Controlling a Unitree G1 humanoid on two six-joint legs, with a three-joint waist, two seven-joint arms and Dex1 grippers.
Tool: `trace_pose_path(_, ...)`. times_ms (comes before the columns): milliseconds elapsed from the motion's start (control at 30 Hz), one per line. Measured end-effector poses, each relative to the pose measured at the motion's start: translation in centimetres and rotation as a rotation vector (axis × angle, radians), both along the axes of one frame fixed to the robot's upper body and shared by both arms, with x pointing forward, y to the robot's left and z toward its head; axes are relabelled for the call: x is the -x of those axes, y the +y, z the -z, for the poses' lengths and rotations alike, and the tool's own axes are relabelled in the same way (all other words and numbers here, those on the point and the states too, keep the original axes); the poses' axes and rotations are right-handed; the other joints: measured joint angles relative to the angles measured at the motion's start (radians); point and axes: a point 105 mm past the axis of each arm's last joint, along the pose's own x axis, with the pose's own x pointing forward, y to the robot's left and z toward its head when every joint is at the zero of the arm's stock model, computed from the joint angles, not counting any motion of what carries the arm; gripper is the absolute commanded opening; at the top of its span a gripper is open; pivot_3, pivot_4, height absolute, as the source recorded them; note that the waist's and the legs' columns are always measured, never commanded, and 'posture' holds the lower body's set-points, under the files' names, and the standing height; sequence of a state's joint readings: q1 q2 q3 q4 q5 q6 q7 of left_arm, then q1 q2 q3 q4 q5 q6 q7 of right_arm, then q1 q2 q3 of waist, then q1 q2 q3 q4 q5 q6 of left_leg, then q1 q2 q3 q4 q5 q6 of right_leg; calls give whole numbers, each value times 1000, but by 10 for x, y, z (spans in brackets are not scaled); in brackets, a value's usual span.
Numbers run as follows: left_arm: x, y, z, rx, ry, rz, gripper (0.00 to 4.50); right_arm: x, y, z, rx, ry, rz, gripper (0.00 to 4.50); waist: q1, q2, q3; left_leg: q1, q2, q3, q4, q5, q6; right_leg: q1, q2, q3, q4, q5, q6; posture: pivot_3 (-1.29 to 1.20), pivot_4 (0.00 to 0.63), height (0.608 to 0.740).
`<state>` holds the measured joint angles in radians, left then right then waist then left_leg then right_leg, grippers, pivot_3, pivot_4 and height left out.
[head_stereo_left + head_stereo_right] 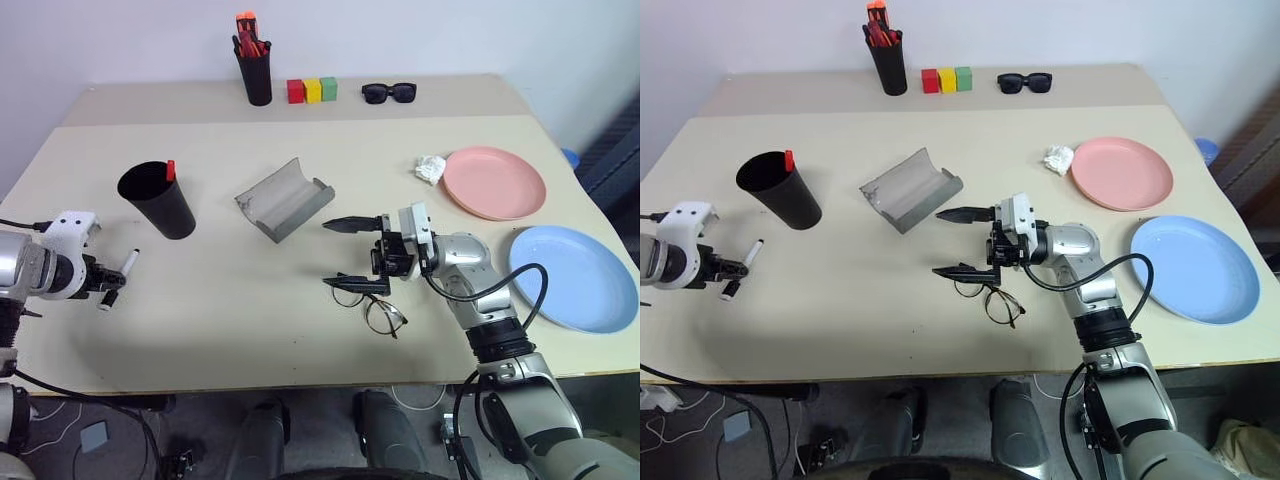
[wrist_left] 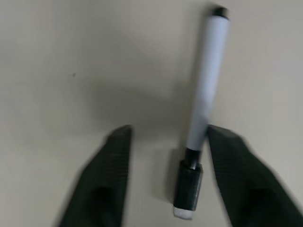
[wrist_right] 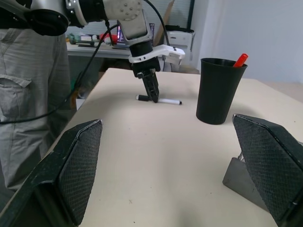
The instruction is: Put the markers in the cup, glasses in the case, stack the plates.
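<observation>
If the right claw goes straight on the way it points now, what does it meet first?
Probably nothing near: the right claw points over bare table; farthest along stand the left claw and white marker; depth is unclear.

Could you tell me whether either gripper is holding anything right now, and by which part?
Nothing is held. The left gripper straddles the white marker near its capped end, not closed on it; the right gripper hangs open above the glasses.

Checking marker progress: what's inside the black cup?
The cup holds one red-capped marker, its cap poking above the rim. The cup's wall hides its body and the cup's bottom. The white marker lies on the table.
</observation>
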<state>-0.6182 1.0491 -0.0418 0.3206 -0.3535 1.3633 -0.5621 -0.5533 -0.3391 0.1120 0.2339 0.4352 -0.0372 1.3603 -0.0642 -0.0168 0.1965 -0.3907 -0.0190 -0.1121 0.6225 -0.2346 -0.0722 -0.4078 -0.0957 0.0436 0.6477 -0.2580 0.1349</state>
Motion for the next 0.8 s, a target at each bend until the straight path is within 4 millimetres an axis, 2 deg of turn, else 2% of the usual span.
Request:
trace_pose_path(67,-7,-4,1,-5,-2,11,35,0,-1,0,0,0,6,4500,3,1,0,1,0,0,0,0,0,0,0,0,1,0,0,0,150,740)
trace_pose_path(300,-9,-8,4,-18,-12,62,35,1,-4,2,7,-1,21,4500,4,5,-3,2,0,0,0,1,-1,1,0,0,2,0,0,0,150,740)
trace_pose_path(400,2,-30,3,23,-26,206,35,0,-7,2,5,-1,35,4500,5,4,-2,0,0,0,-1,1,-1,0,-1,0,-1,0,0,0,150,740)
trace_pose_path(533,31,-70,5,91,3,453,35,-1,-8,0,2,-11,39,4500,5,2,-1,-1,0,0,-1,1,-1,-1,-1,0,-2,0,0,0,150,740)
trace_pose_path(633,47,-97,-1,148,10,607,35,-1,-8,0,1,-18,39,4500,6,1,0,-1,0,0,-1,1,-1,-1,-1,0,-1,0,-1,0,150,740)
trace_pose_path(733,38,-117,-23,80,-146,762,35,-3,-8,0,-4,-16,45,4500,13,1,0,0,0,0,-1,1,-1,0,-1,0,-2,0,-1,0,150,740)
trace_pose_path(800,17,-133,-44,10,-377,832,35,-5,-8,-1,-12,-17,54,4500,22,2,0,0,0,0,0,1,-2,1,-1,0,-3,0,-1,0,150,740)
